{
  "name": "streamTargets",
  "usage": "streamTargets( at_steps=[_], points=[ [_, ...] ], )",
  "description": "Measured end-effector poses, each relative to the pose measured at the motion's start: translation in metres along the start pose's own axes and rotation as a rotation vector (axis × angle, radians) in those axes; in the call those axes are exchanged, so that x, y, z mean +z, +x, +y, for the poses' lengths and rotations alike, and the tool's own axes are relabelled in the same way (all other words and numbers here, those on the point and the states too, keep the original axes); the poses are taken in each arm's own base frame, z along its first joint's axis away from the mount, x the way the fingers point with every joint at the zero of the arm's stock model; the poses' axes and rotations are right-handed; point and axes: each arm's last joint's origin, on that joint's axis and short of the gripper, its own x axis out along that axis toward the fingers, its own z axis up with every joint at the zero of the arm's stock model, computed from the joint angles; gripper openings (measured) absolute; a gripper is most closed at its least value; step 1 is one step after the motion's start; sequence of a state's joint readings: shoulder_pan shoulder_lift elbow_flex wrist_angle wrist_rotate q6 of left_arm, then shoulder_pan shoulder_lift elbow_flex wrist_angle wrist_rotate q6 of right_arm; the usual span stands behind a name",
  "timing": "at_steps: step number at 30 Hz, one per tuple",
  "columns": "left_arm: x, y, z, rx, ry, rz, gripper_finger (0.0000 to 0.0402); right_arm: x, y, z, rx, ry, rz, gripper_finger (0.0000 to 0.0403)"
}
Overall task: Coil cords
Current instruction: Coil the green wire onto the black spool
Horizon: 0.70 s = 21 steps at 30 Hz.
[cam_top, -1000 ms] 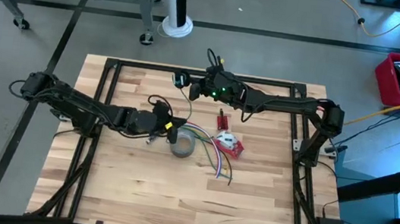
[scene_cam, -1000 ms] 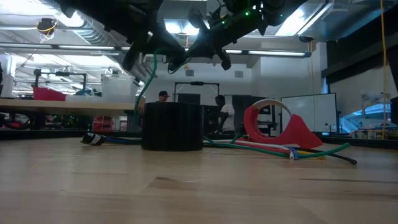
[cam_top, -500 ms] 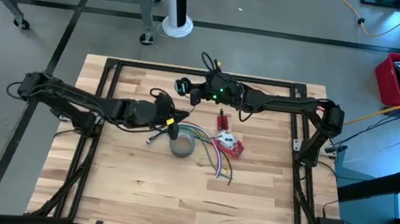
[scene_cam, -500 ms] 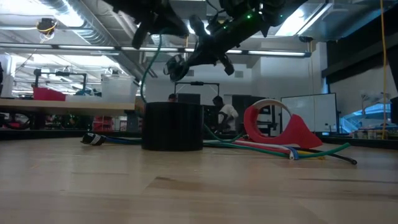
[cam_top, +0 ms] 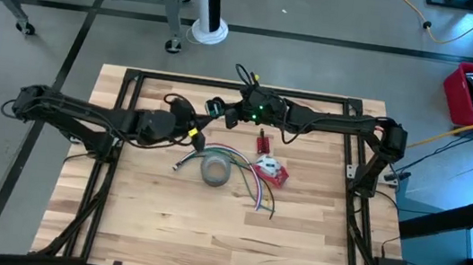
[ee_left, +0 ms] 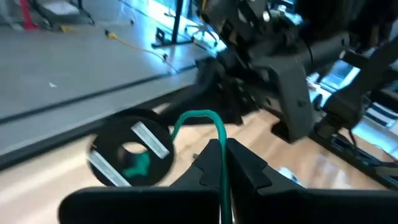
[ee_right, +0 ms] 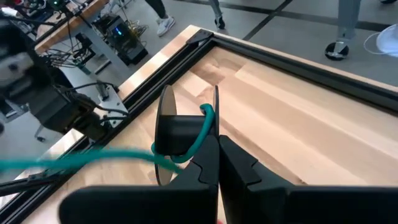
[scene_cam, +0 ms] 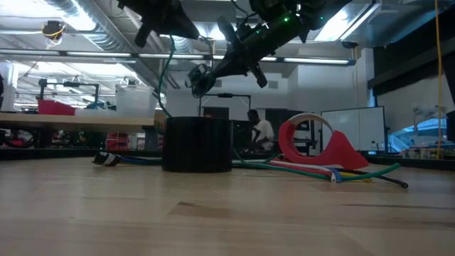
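Observation:
A thin green cord point(scene_cam: 170, 71) runs from a small black spool point(cam_top: 212, 107) to my left gripper point(cam_top: 193, 132), then hangs down to the table beside the grey tape roll point(cam_top: 217, 169). Its plug end point(cam_top: 177, 166) lies on the wood. My left gripper is shut on the cord, above the table left of the roll. My right gripper point(cam_top: 223, 113) is shut on the spool, raised over the table's far middle. In the right wrist view the cord point(ee_right: 208, 118) wraps around the spool's hub point(ee_right: 180, 134). My left gripper pinches the green cord point(ee_left: 220, 146) between its two fingertips, which come at it nearly level from the table's left. Beyond the fingers the cord arches in a slack loop point(ee_left: 198, 115) to the spool. My right gripper holds the spool by the rim of one flange point(ee_right: 214, 115), pinched between its two fingers, which slant down from the table's right. The spool is lifted clear of the table, its flanges upright.
A red tape dispenser point(cam_top: 270, 171) and a loose bundle of coloured cords point(cam_top: 252, 189) lie right of the grey roll. A small red item point(cam_top: 262, 141) lies just beyond them. A black frame point(cam_top: 135, 75) borders the tabletop. People stand in the room beyond.
My left gripper has risen and drawn back toward the table's far left, rolling as it went, pulling the green cord higher off the table. My right gripper has tipped the spool downward, toward the left gripper. Both stayed shut.

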<state>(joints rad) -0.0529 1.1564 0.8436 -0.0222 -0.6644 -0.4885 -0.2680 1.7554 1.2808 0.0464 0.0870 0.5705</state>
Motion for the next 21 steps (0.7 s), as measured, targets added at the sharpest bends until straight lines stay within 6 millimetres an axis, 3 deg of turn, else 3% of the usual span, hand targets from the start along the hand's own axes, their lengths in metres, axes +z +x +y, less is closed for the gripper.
streamTargets(
  at_steps=[9,21],
  points=[
    [0.004,-0.01,0.023,0.203,0.054,0.001,0.0,0.0,0.0,0.001,0.02,0.0,0.007,0.0001],
    [-0.015,-0.016,0.049,0.439,0.057,0.141,0.0,0.0,0.0,0.002,0.046,0.0,0.011,0.0001]
  ],
)
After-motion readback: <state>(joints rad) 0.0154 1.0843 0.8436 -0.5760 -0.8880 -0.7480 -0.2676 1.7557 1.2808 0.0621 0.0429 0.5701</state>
